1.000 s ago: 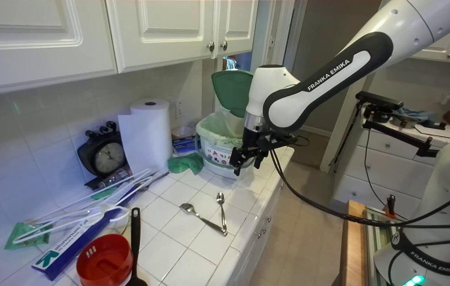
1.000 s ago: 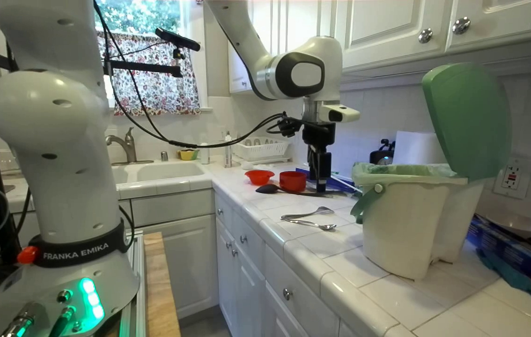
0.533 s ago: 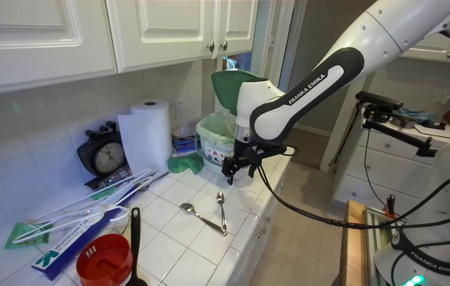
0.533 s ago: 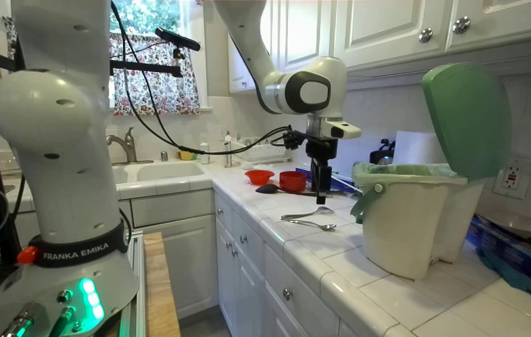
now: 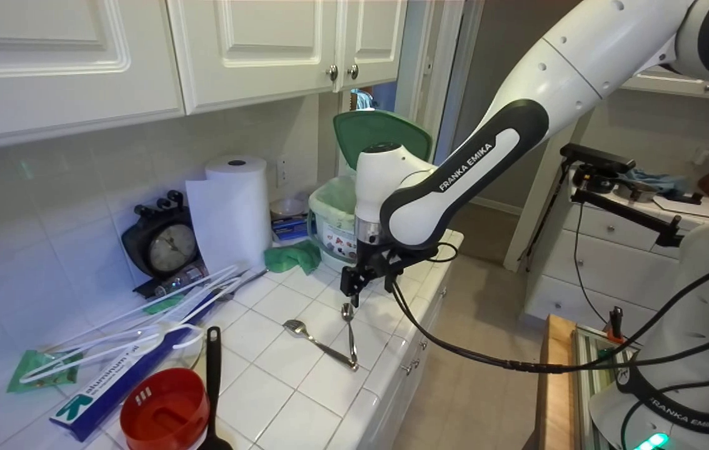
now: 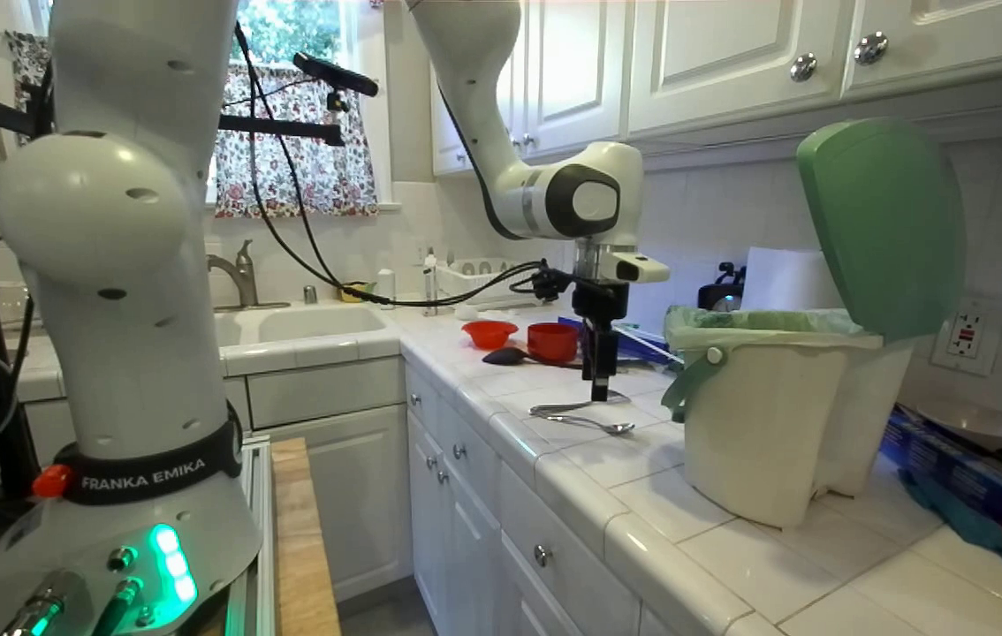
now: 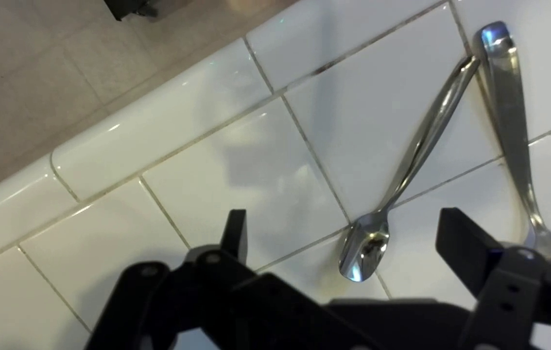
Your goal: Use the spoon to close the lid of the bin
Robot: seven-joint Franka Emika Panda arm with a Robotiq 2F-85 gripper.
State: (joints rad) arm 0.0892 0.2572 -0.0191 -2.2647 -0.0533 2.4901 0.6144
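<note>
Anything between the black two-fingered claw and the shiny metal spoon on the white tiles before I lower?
Nothing visible stands between the open claw and the spoon; in the wrist view its bowl shows between the jaws. The silver metal fork lies beside it, head partly hidden behind the claw.

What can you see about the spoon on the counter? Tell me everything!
The spoon looks like shiny silver metal, with a small oval bowl and a thin handle. It lies on white counter tiles, its handle end right by the handle of the fork; I can't tell if they touch. In the wrist view, its bowl shows inside the open pincer, ungripped.
</note>
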